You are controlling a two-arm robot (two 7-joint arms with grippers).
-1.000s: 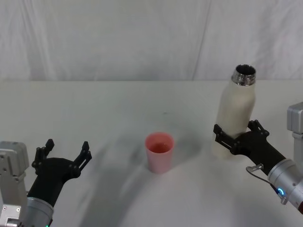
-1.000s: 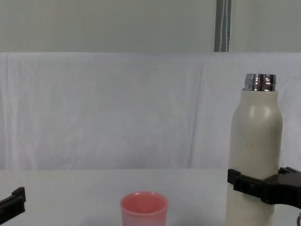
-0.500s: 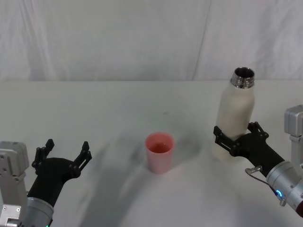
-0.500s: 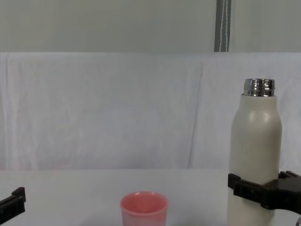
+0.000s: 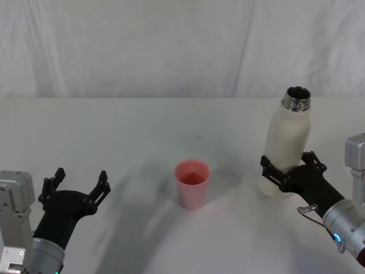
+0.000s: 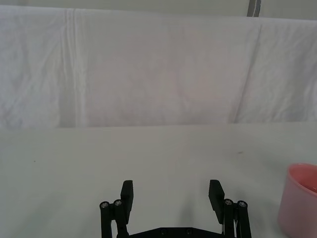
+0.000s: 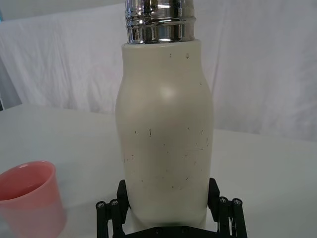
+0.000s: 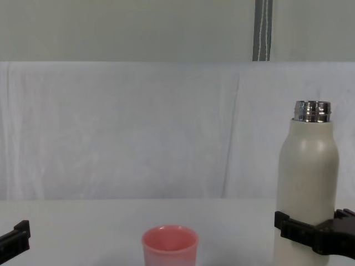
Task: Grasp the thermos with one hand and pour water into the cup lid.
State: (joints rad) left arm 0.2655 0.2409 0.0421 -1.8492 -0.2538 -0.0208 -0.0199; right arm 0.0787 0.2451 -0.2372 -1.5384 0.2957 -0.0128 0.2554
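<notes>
My right gripper clamps the thermos low on its smooth, stiff, likely heavy body, right of the cup, while my left gripper idles open and empty; I'd grip firmly mid-body.

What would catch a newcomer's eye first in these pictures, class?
The tall cream thermos is held upright at the table's right, its steel neck uncapped, with the right pincer clamped round its lower body. The small pink cup lid sits mid-table to its left. The left pincer waits open at the near left.
</notes>
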